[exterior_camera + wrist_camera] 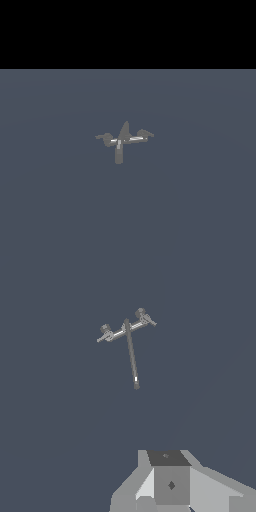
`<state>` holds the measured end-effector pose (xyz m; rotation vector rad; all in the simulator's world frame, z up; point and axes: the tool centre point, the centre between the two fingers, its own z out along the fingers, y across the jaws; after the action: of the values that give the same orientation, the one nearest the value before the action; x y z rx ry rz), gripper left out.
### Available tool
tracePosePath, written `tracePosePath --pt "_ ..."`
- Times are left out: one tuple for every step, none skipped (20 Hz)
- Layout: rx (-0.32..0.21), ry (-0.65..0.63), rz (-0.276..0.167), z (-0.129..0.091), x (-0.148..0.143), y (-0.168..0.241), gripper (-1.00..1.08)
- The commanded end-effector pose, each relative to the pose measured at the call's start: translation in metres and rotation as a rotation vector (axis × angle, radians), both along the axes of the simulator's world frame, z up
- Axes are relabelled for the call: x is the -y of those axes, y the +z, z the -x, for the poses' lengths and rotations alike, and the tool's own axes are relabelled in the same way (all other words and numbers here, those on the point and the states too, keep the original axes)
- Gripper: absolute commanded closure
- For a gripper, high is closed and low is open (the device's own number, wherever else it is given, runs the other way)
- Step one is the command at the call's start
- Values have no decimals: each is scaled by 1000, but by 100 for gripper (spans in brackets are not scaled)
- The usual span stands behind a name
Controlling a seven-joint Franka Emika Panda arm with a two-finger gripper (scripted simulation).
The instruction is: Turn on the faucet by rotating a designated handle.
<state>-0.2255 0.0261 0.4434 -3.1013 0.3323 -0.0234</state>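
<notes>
The faucet [123,136] is a tiny dull-grey fixture standing on the flat grey-blue floor, with a pointed upright centre. Its straight spout bar [118,155] points toward the bottom of the exterior view. The handle [106,138] is the short blocky arm that droops a little, on the exterior view's left. The opposite arm [145,133] has a raised wedge tip. The wrist view shows the faucet [126,326] from above, with the spout bar [132,358] and the handle [105,332]. My gripper [167,476] shows only as grey blocks at that picture's edge, well apart from the faucet and touching nothing. Its jaws are not readable.
The grey-blue floor [200,200] spreads flat around the faucet. A black band fills the exterior view beyond the floor's far edge [128,69]. The arm is not in the exterior view.
</notes>
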Motion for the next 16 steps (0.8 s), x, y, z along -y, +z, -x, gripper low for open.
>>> tracePosePath --pt "-2 -45 0 -8 -10 -17 108" --pt "-2 -65 0 -12 -13 -25 108" --pt "-3 -84 0 -16 -17 -32 108" --pt "-3 -104 0 -21 -21 -40 108" --pt "-4 -124 0 -25 -25 -47 108" --pt "-4 -144 0 -29 -29 -55 108" --pt "-5 -164 0 -34 -33 -63 108" --pt "-5 -185 0 -39 -37 -70 108" --pt "-6 -205 -1 -43 -40 -78 108" --pt "-6 -225 -1 -48 -44 -86 108" --pt "-7 -244 -1 -53 -47 -93 108" --pt "-8 -264 -1 -58 -51 -101 108" --pt "-8 -284 -1 -63 -54 -109 108" --pt "-9 -303 -2 -68 -57 -116 108" --pt "-9 -322 -2 -73 -60 -123 108" --pt "-10 -340 -2 -77 -63 -130 108"
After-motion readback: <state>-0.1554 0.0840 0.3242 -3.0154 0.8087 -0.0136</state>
